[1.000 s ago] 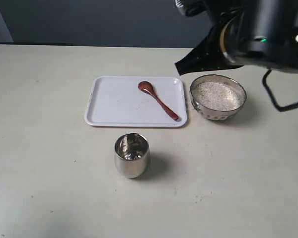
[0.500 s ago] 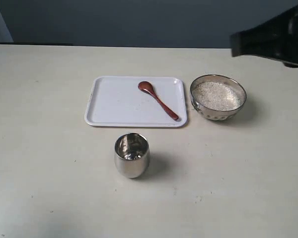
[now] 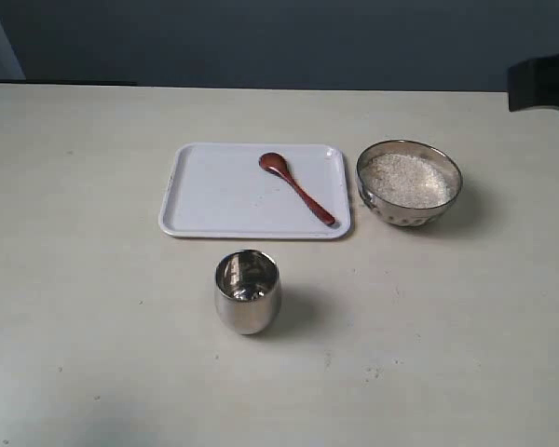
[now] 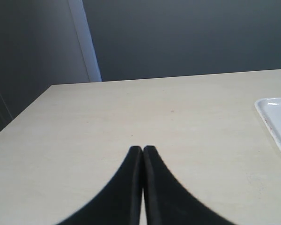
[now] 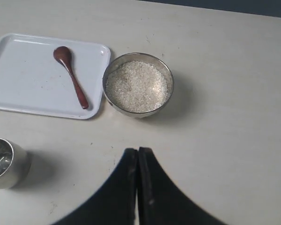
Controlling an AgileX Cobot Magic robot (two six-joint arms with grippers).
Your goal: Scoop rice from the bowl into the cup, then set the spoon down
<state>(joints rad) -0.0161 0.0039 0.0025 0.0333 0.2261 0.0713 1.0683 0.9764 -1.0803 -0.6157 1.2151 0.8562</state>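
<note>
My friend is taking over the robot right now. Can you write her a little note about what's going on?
Left gripper: jaws shut, empty, off to the side of the tray.
Right gripper: jaws shut, empty, above the table near the bowl.
Spoon lies on the tray; the bowl beside it holds rice; cup stands apart on the table.
Done: cannot tell for sure; no rice shows clearly in the cup.
Left: probably just drawing the right arm back.

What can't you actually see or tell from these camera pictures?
Cup contents: exterior view, reflections in the shiny steel mask any grains; right wrist view, the edge cuts it off.
Rice depth: the bowl wall hides it.
Right arm: exterior view, the edge cuts off all but a dark block.
Tray: left wrist view shows only a corner.
</note>
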